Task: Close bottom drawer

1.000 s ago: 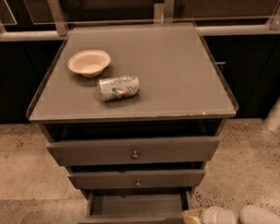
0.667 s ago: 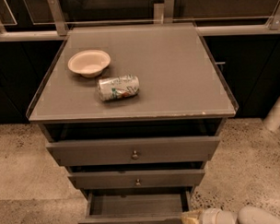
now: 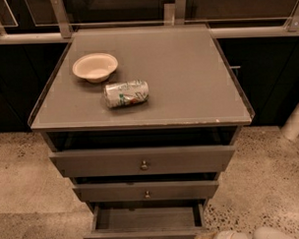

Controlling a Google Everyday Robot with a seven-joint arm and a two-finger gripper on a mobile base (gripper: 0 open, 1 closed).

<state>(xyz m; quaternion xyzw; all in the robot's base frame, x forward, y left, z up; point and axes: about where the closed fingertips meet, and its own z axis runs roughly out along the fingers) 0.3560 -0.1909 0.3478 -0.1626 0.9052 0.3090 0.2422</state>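
Note:
The bottom drawer [image 3: 143, 236] is the narrowest of three grey-brown drawers and stands pulled out, its empty inside showing at the lower middle. Its front edge sits at the very bottom of the camera view and its knob is cut off there. The middle drawer [image 3: 146, 191] and the top drawer [image 3: 143, 162] above it are shut. My gripper [image 3: 205, 238] comes in from the bottom right as a white arm with a yellowish tip, right beside the bottom drawer's front right corner. Whether it touches the drawer is not visible.
On the cabinet top [image 3: 187, 81] lie a cream bowl [image 3: 94, 67] and a crushed can on its side [image 3: 126, 93]. A metal rail and dark panels run along the back. A white post [image 3: 297, 117] stands at the right on the speckled floor.
My gripper has moved slightly lower, still beside the bottom drawer's front right corner. The drawers, bowl and can have not moved.

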